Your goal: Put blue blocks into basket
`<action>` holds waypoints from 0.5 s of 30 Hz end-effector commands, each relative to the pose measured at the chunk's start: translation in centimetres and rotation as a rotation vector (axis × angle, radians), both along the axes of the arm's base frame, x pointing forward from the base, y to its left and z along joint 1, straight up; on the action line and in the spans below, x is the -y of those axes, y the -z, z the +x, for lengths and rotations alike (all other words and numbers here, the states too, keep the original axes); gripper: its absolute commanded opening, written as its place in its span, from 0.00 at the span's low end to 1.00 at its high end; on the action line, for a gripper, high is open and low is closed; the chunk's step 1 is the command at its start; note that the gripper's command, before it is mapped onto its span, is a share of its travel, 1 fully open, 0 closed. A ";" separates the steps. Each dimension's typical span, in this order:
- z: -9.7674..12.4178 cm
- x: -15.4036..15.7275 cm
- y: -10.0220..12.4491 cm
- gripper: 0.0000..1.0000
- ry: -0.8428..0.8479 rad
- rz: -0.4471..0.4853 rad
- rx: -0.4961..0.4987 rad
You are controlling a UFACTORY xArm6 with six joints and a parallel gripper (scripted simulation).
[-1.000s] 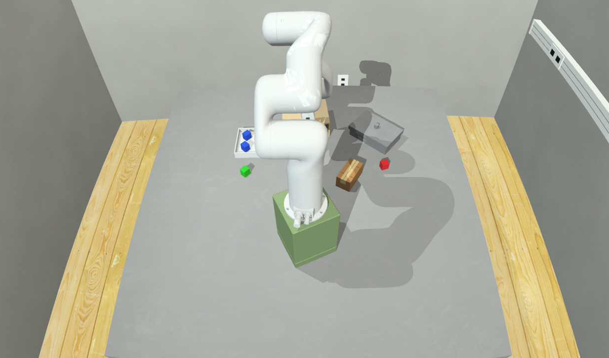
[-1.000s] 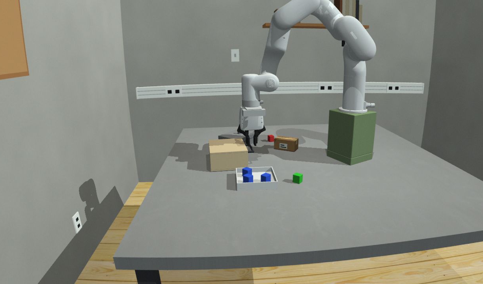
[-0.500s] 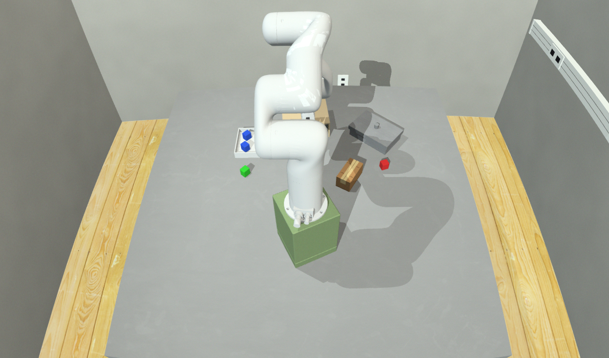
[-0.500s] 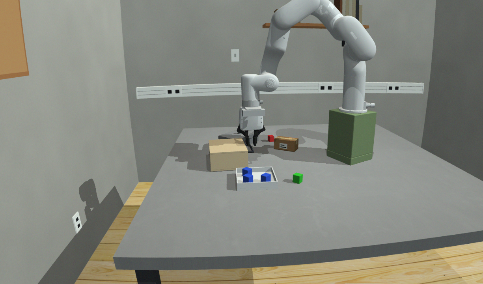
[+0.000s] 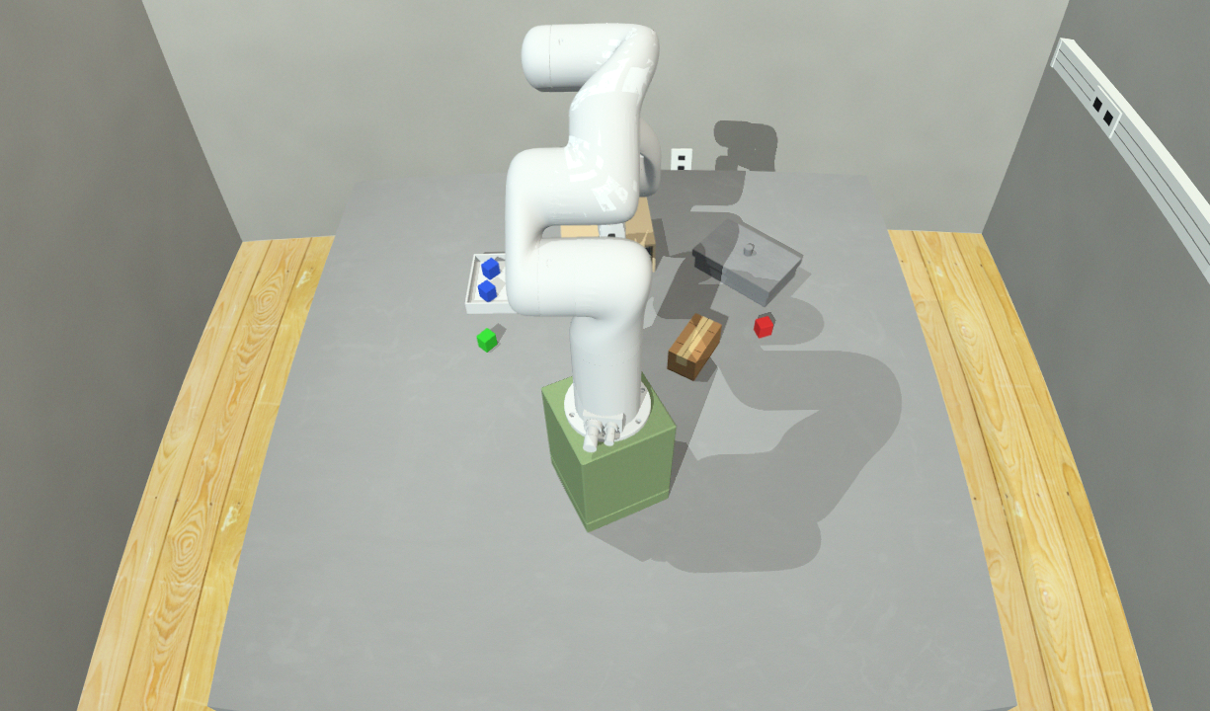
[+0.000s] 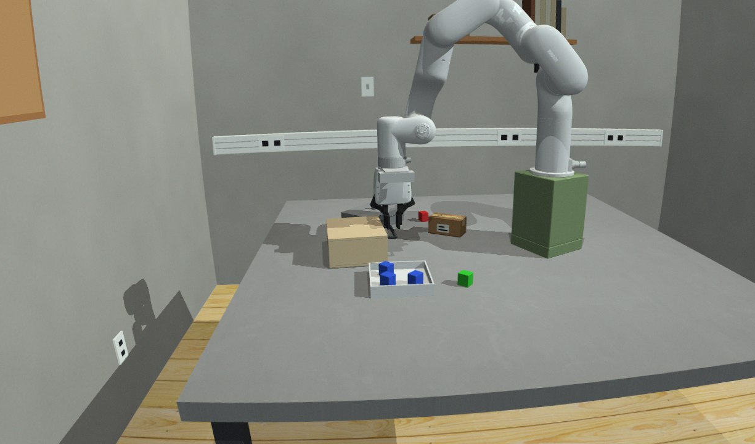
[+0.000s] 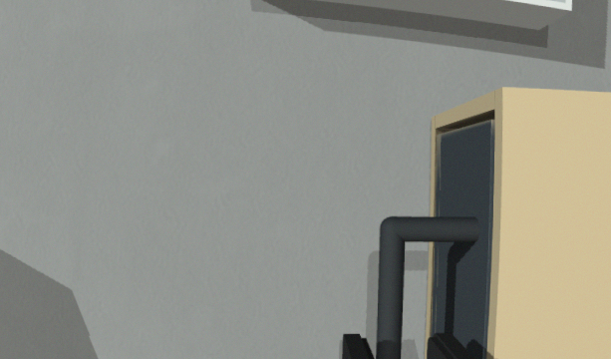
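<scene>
In the top view, the arm [image 5: 582, 274] [image 6: 553, 132] rises from its green pedestal [image 5: 626, 486] [image 6: 548, 221], folds over itself and reaches toward the cabinet [image 5: 646, 220] [image 6: 356, 251] [image 7: 559, 224], hiding the gripper [image 6: 392, 226] [image 7: 400, 346]. The white basket [image 5: 487, 309] [image 6: 402, 290] [image 7: 484, 15] is partly covered; two blue blocks [image 5: 490, 268] [image 6: 415, 277] show inside. The metal box [image 5: 718, 272] wears its lid [image 5: 772, 256]; whether it is fully down I cannot tell. A red block [image 5: 764, 327] [image 6: 423, 216] and a cardboard box [image 5: 694, 347] [image 6: 447, 225] lie nearby.

In the exterior view, the arm arches over and the gripper points straight down at the cabinet's handle side, fingers slightly apart. Three blue blocks sit within the basket's walls; the green block [image 5: 486, 339] [image 6: 465, 278] is outside, near it.

In the wrist view, the partly open fingers stand either side of the dark handle [image 7: 391, 289], with gaps showing, gripping nothing. The drawer front [image 7: 464, 179] sits within the cabinet's frame and looks shut. Only an outer part of the basket shows.
</scene>
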State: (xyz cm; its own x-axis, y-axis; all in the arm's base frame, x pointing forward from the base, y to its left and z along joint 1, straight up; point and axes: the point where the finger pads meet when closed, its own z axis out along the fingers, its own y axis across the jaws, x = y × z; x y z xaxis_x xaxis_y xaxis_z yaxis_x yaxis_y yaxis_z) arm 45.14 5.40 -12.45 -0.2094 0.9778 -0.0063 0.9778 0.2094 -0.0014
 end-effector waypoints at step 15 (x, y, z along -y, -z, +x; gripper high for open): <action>0.2 0.0 1.0 0.24 0.000 0.000 0.004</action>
State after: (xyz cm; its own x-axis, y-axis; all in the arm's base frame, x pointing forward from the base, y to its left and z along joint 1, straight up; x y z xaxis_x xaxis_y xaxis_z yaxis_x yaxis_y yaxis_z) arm 45.13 5.39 -13.30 -0.2094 0.9778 -0.0062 0.9778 0.2094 -0.0015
